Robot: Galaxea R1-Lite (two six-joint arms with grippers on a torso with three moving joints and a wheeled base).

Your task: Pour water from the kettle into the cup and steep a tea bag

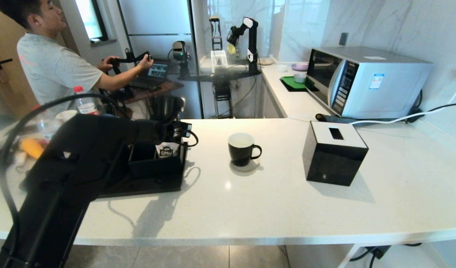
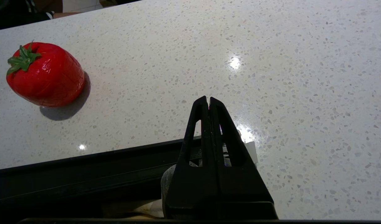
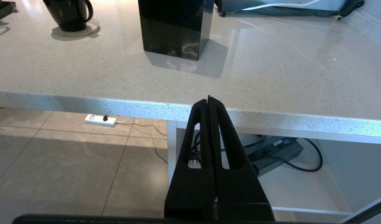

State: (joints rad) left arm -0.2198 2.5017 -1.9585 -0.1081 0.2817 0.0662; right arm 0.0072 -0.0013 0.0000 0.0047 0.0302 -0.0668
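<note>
A: Since the black tray [image 1: 146,186] holds the tea supplies, why is the left end effector [image 2: 208,102] parked right over it?

B: Likely to pick a tea bag. Its fingers are clenched together above the tray's far edge, and something pale and thin sits low behind them, though I cannot tell whether that is the sachet [image 1: 166,150] or a tag.

A: And the cup [image 1: 242,148]?

B: Upright on a coaster to the right of the tray, handle turned away from it, well apart from the tray. That leaves room to pour and dip.

A: The kettle [image 1: 166,108]?

B: Nowhere that I can see.

A: The right end effector [image 3: 209,101]?

B: Clenched on nothing, hanging in front of the counter [image 3: 271,90] edge, far right of the tray. A red tomato [image 2: 44,74] beyond the tray looks irrelevant.
</note>
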